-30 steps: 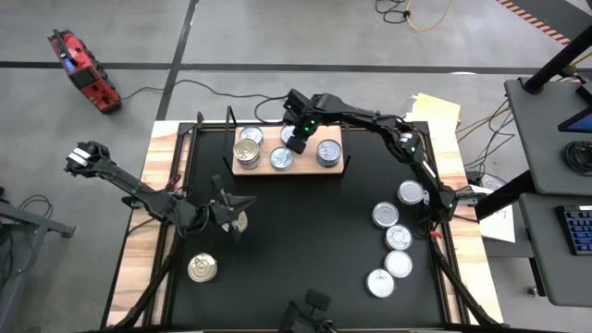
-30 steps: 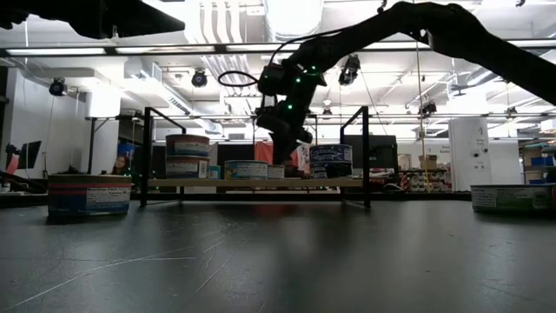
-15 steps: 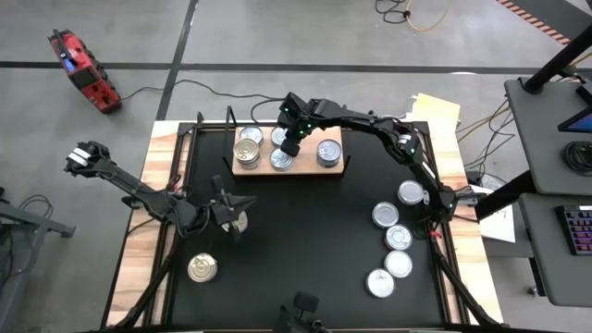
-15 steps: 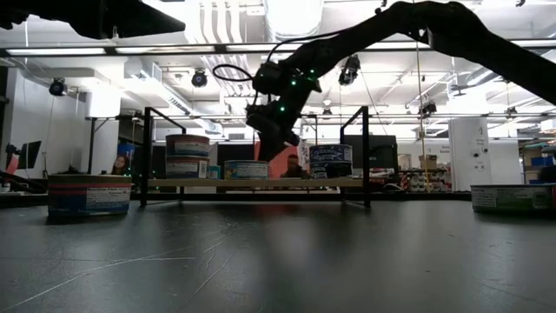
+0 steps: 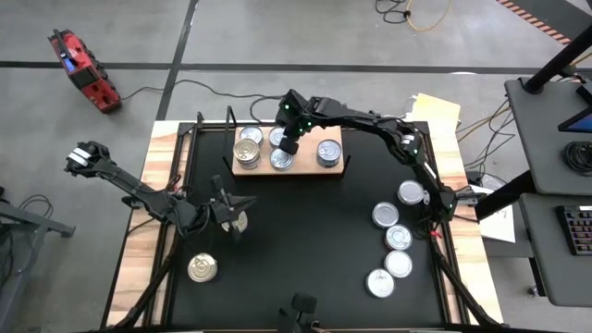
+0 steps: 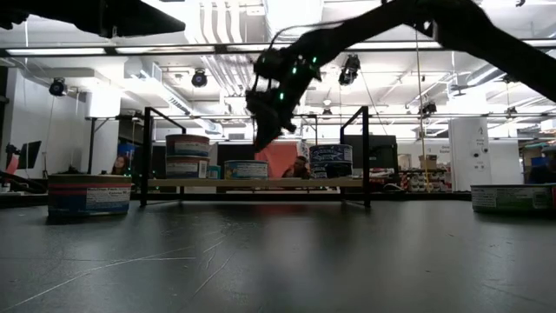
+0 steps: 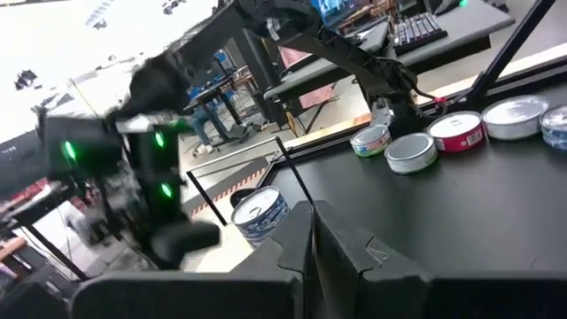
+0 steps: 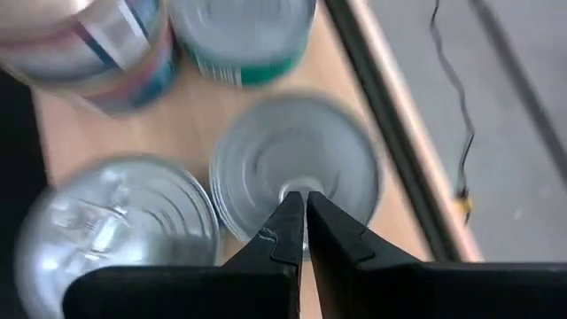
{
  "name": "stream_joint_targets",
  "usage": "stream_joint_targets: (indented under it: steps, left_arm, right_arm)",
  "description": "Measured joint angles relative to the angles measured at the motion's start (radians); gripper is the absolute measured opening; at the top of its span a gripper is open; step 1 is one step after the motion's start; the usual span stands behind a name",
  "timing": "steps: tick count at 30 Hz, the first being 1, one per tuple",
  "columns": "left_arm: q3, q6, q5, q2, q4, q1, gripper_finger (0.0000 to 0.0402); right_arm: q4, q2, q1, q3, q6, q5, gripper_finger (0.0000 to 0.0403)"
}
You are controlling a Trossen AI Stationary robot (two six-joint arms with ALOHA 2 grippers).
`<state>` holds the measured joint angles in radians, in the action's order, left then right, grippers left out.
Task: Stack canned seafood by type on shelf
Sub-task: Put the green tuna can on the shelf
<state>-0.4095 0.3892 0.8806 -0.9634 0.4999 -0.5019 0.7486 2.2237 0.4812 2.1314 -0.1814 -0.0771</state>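
Light-brown wood forms the shelf (image 5: 289, 167), which is sitting at the far middle of the black worktop (image 5: 305, 250). The right gripper (image 5: 288, 145) is hovering above the shelf with its fingers (image 8: 285, 232) pressed together and holding nothing. Directly beneath this gripper, a silver-topped can (image 8: 297, 182) is resting on the shelf; a second silver-topped can (image 8: 115, 232) is touching it on one side, and a teal-labelled can (image 8: 241, 40) and a stack of two cans are standing just beyond. In the low view the right gripper (image 6: 263, 132) is hanging well clear above the low can (image 6: 246, 169) on the shelf board (image 6: 252, 183), with a two-high stack (image 6: 187, 156) to one side and a dark-labelled can (image 6: 331, 161) to the other. The left gripper (image 5: 237, 223) is waiting over the near left part of the worktop, its fingers (image 7: 345, 252) shut together and empty. A gold-topped can (image 5: 203, 268) is lying near this gripper, toward the worktop's front edge. Five silver-topped cans (image 5: 392, 237) are lying in a loose line well apart from both grippers, along the worktop's right side.
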Motion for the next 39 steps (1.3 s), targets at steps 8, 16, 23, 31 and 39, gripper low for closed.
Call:
stream_joint_targets:
  steps: [8,16,23,31,39]
  left_arm:
    - [0.0,-0.155,0.0,0.0,0.0,0.0,0.0]
    - [0.0,-0.362,-0.009,0.0,-0.038,0.0,0.0]
    - [0.0,-0.379,-0.035,0.0,-0.045,0.0,0.0]
    - [0.0,-0.482,-0.119,0.0,-0.052,0.0,0.0]
    - [0.0,-0.677,-0.167,0.0,-0.173,-0.001,0.0]
  right_arm:
    - [0.024,-0.129,-0.033,-0.041,-0.068,-0.049,0.0009]
    - [-0.25,-0.429,-0.116,-0.47,-0.058,-0.15,0.0009]
    - [-0.593,-0.722,-0.246,-0.927,0.021,-0.048,0.0009]
    - [-0.818,-0.909,-0.398,-1.223,0.084,0.065,0.0009]
    - [-0.889,-0.936,-0.532,-1.319,0.196,0.234,0.0009]
